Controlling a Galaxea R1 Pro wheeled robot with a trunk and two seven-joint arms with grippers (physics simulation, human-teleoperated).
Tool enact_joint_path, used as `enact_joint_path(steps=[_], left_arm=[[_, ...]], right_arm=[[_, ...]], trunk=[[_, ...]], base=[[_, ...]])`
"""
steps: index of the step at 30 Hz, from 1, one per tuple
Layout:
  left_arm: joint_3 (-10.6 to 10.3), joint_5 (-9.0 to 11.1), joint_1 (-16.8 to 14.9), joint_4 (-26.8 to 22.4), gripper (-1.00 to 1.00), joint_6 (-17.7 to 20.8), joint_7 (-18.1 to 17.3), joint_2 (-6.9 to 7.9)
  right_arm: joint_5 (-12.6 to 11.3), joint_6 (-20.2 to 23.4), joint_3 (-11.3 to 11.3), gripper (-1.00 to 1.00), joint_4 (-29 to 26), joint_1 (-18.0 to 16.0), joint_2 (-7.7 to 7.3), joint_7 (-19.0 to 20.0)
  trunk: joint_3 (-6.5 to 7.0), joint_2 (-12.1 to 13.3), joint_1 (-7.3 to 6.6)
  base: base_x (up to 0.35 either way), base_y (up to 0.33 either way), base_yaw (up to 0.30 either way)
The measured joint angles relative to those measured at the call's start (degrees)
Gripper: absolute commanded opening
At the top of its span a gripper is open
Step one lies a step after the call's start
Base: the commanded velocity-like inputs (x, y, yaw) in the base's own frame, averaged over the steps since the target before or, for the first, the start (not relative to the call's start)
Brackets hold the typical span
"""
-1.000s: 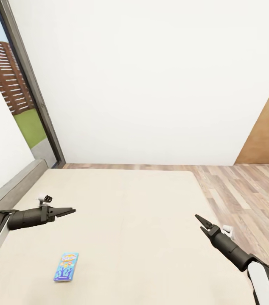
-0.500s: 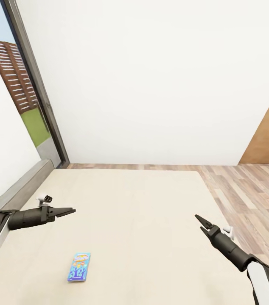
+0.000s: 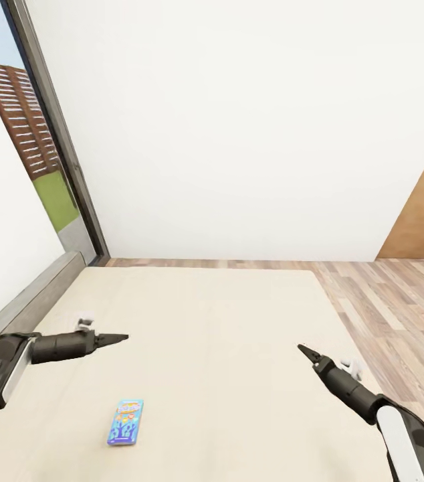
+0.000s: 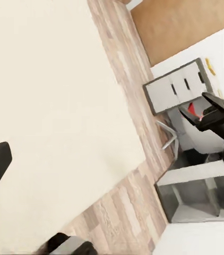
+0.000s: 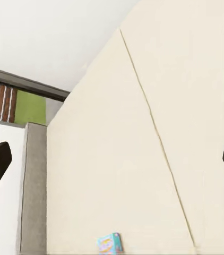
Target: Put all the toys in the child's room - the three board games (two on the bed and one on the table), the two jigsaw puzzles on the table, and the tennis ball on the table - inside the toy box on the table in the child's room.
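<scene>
- At 7 o'clock, nearest: small blue board game lies flat on the bed.
- Risk: thin box may slide on soft mattress.
- Left gripper at 9 o'clock, right gripper at 4 o'clock: jaws spread, empty, well apart from the box.
- Risk: low approach snags bedding.

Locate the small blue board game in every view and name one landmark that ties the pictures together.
Head view: the small blue board game lies flat on the bed, low and left of centre, nearer the left end effector.
Left wrist view: not in this picture.
Right wrist view: it sits at the bottom edge, partly cut off, on the beige mattress.
Shared landmark: the beige bed surface, which appears in all three views.
</scene>
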Motion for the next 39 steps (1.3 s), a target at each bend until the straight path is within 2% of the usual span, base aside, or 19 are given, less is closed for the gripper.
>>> enact_joint_path(steps=[1, 2, 3, 5, 7, 8, 9, 10, 11, 12, 14, 15, 19, 22, 26, 39], left_arm=[[0.02, -0.23, -0.05, 0.07, 1.0, 0.07, 2.31, -0.76], [0.05, -0.56, -0.11, 0.23, 1.0, 0.19, 6.97, -2.19], [0.05, -0.63, -0.14, 0.29, 1.0, 0.25, 9.54, -2.93], [0.04, -0.98, -0.23, 0.47, 1.0, 0.17, 19.49, -5.52], [0.02, -1.11, -0.28, 0.55, 1.0, 0.05, 24.76, -7.08], [-0.03, -1.22, -0.33, 0.7, 1.0, -0.07, 30.23, -8.83], [-0.04, -1.3, -0.37, 0.86, 1.0, -0.14, 33.2, -9.83], [-0.08, -1.4, -0.44, 1.41, 1.0, -0.28, 38.99, -11.59], [-0.09, -1.49, -0.49, 1.8, 1.0, -0.45, 42.02, -12.51], [-0.11, -1.5, -0.59, 2.77, 1.0, -1.09, 47.55, -14.08], [-0.12, -1.52, -0.72, 3.89, 1.0, -2.26, 52.59, -15.5], [-0.12, -1.51, -0.82, 5.19, 1.0, -3.93, 56.56, -16.5], [-0.14, -1.5, -1.01, 8.69, 1.0, -8.75, 62.21, -17.66], [-0.11, -1.49, -1.07, 10.23, 1.0, -10.64, 63.81, -17.78], [-0.22, -1.53, -1.11, 11.18, 1.0, -12.0, 64.8, -18.12], [-0.3, -1.56, -1.11, 11.49, 1.0, -12.19, 64.97, -18.09]], right_arm=[[-0.07, 0.06, 0.85, 1.0, -0.31, -0.16, 0.0, -2.19], [-0.16, 0.21, 2.86, 1.0, -1.3, -0.51, 0.03, -6.62], [-0.2, 0.3, 4.13, 1.0, -2.1, -0.66, 0.04, -9.07], [-0.05, 0.59, 10.52, 1.0, -6.51, -1.02, 0.14, -19.2], [0.45, 0.75, 14.63, 1.0, -8.62, -1.19, 0.17, -24.85], [0.33, 0.81, 18.6, 1.0, -10.16, -1.52, 0.22, -31.43], [0.41, 0.87, 20.73, 1.0, -10.79, -1.84, 0.25, -34.96], [0.27, 0.98, 24.35, 1.0, -11.62, -2.6, 0.49, -41.57], [0.29, 1.01, 26.32, 1.0, -11.91, -2.98, 0.63, -45.03], [0.12, 1.0, 29.6, 1.0, -12.13, -3.65, 1.06, -51.11], [0.0, 1.06, 32.42, 1.0, -12.21, -4.17, 1.51, -56.47], [-0.14, 1.04, 34.25, 1.0, -12.42, -4.49, 1.7, -60.18], [-0.31, 0.85, 36.61, 1.0, -12.86, -4.88, 1.97, -64.01], [-0.4, 0.55, 37.35, 1.0, -13.01, -5.0, 2.26, -63.81], [-0.31, 0.34, 37.97, 1.0, -13.63, -5.07, 2.45, -61.64], [-0.25, 0.39, 38.3, 1.0, -14.14, -5.08, 2.55, -61.61]], trunk=[[0.0, 0.0, 0.0], [0.0, 0.0, 0.0], [0.0, 0.0, 0.0], [0.0, 0.0, 0.0], [0.0, 0.0, 0.0], [0.0, 0.0, 0.0], [0.0, 0.0, 0.0], [0.0, 0.0, 0.0], [0.0, 0.0, 0.0], [0.0, 0.0, 0.0], [0.0, 0.0, -0.01], [0.0, 0.0, 0.0], [0.0, 0.0, -0.01], [0.0, 0.0, -0.01], [0.0, 0.0, -0.01], [0.0, 0.0, -0.01]], base=[[0.0, 0.0, 0.0], [0.0, 0.0, 0.0], [0.0, 0.0, 0.0], [0.0, 0.0, 0.0], [0.0, 0.0, 0.0], [0.0, 0.0, 0.0], [0.0, 0.0, 0.0], [0.0, 0.0, 0.0], [0.0, 0.0, 0.0], [0.0, 0.0, 0.0], [0.0, 0.0, 0.0], [0.0, 0.0, 0.0], [0.0, 0.0, 0.0], [0.0, 0.0, 0.0], [0.0, 0.0, 0.0], [0.0, 0.0, 0.0]])
